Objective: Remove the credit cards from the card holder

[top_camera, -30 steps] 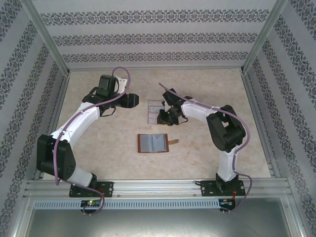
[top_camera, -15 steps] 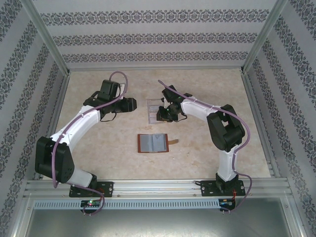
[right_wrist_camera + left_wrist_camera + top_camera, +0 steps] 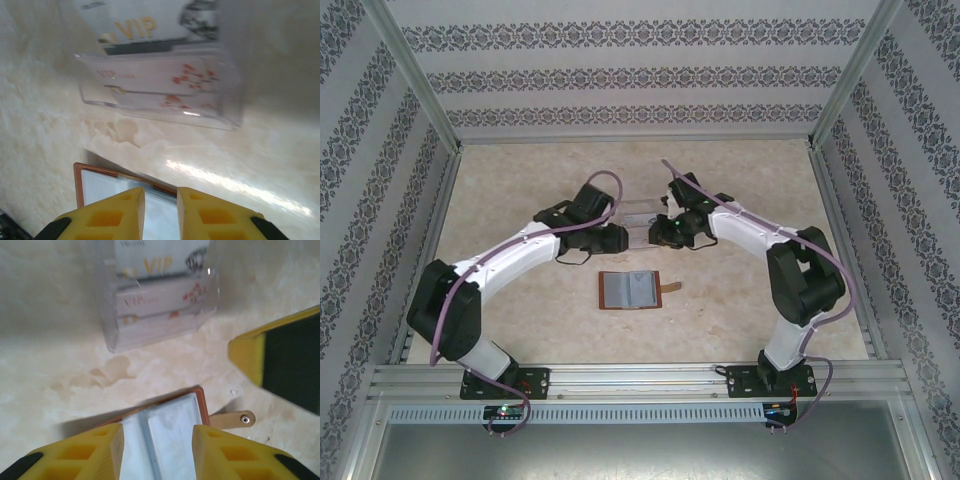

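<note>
Card holder lies open: I should centre my half-open, empty left gripper over it, my right gripper narrowly parted, also empty.

Just beyond the left gripper, the clear box runs off the top edge. The credit cards inside it are blurred, so I can't count them or read the small print. The card holder beneath the gripper is half covered by its fingers and cut by the bottom edge. The right gripper hides the card holder much the same way. From overhead, both sets of jaws look too small to judge.
</note>
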